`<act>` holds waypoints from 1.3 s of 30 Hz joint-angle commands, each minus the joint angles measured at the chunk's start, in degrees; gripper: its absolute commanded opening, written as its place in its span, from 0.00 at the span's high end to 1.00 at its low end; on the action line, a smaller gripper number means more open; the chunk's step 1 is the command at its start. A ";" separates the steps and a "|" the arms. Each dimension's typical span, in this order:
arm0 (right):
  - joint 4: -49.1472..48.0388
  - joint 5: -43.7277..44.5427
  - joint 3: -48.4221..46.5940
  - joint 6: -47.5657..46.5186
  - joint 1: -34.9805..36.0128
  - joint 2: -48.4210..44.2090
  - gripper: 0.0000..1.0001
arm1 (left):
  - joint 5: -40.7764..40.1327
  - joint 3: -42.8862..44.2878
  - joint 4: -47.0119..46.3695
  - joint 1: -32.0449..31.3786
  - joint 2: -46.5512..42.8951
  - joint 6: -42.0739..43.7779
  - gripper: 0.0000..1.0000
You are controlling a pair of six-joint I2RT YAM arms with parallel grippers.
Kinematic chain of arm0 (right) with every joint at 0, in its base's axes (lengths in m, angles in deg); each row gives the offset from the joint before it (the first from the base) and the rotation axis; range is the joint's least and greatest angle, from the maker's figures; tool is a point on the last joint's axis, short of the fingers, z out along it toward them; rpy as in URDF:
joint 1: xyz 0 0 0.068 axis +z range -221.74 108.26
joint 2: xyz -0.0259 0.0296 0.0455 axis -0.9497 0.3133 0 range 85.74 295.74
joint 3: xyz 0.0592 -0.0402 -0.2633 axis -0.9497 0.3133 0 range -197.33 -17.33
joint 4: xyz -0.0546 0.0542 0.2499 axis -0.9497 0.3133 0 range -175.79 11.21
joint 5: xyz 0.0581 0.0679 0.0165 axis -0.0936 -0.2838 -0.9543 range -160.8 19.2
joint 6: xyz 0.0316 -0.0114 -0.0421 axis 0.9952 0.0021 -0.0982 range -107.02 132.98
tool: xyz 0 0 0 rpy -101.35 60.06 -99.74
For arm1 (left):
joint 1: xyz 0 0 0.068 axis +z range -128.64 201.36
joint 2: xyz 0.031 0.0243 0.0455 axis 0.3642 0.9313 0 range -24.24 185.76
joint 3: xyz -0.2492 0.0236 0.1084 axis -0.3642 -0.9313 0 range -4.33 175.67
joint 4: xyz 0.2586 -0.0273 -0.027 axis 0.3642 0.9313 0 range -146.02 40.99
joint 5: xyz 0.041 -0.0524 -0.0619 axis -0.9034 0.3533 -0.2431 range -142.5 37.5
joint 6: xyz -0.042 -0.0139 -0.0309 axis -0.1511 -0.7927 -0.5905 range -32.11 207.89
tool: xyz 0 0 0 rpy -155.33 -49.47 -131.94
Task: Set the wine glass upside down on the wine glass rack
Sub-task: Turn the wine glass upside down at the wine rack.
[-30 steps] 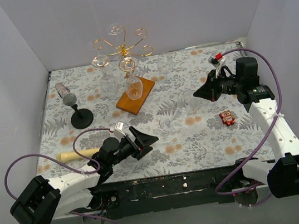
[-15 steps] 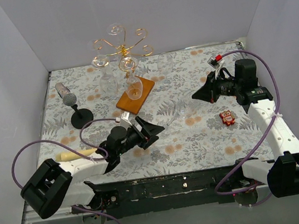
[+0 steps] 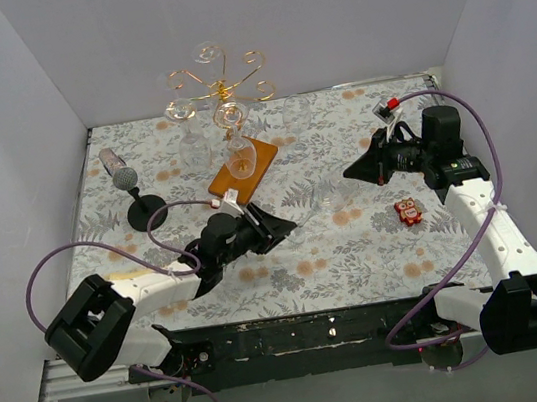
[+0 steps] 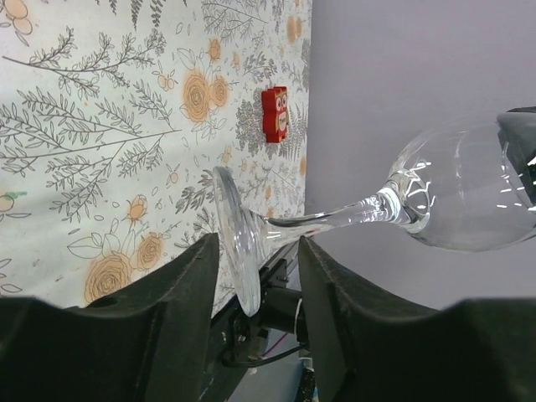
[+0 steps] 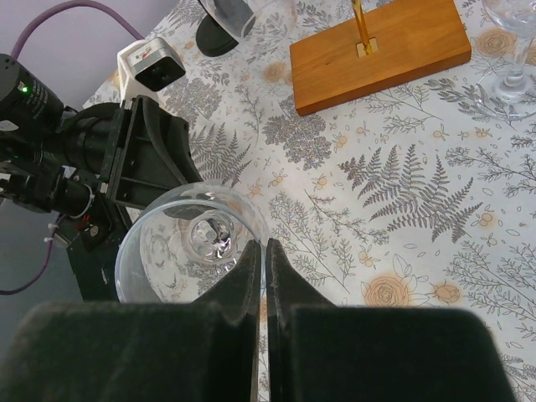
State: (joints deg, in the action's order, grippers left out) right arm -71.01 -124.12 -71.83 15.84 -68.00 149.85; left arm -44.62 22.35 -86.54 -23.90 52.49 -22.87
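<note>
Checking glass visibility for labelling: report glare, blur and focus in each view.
Left wrist: the wine glass is sharp, bright glints on its bowl; the left end effector's fingers are dark. Right wrist: bowl clear, right end effector's fingers nearly black. Top external: even light; glass almost vanishes against floral cloth.

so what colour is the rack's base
The rack's base is orange-brown wood, clearest in the right wrist view.

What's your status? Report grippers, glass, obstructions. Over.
Right gripper shut on wine glass rim, glass horizontal. Left gripper open, straddling its foot. Wine glass rack beyond, other glasses hanging on it.
</note>
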 commanded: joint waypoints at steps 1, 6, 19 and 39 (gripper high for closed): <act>-4.06 -3.11 0.01 1.89 -0.32 -0.57 0.99 | -1.02 3.47 4.15 -0.36 0.79 2.92 0.65; -4.24 -3.02 0.10 1.89 -0.32 -0.66 0.99 | -1.02 4.52 7.05 -0.27 0.71 3.97 0.99; -4.68 -2.93 1.94 1.02 -0.32 -2.24 0.57 | -7.08 1.71 12.24 -0.27 -8.51 6.26 1.00; 1.82 -5.48 1.41 -10.94 -2.16 -5.67 0.19 | -19.04 2.32 35.61 0.25 -26.10 17.32 1.00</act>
State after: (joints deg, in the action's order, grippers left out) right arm -70.04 -128.01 -69.60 7.64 -68.63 146.14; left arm -59.85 21.72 -55.46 -23.85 30.02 -9.74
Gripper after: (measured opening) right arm 0.804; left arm 0.066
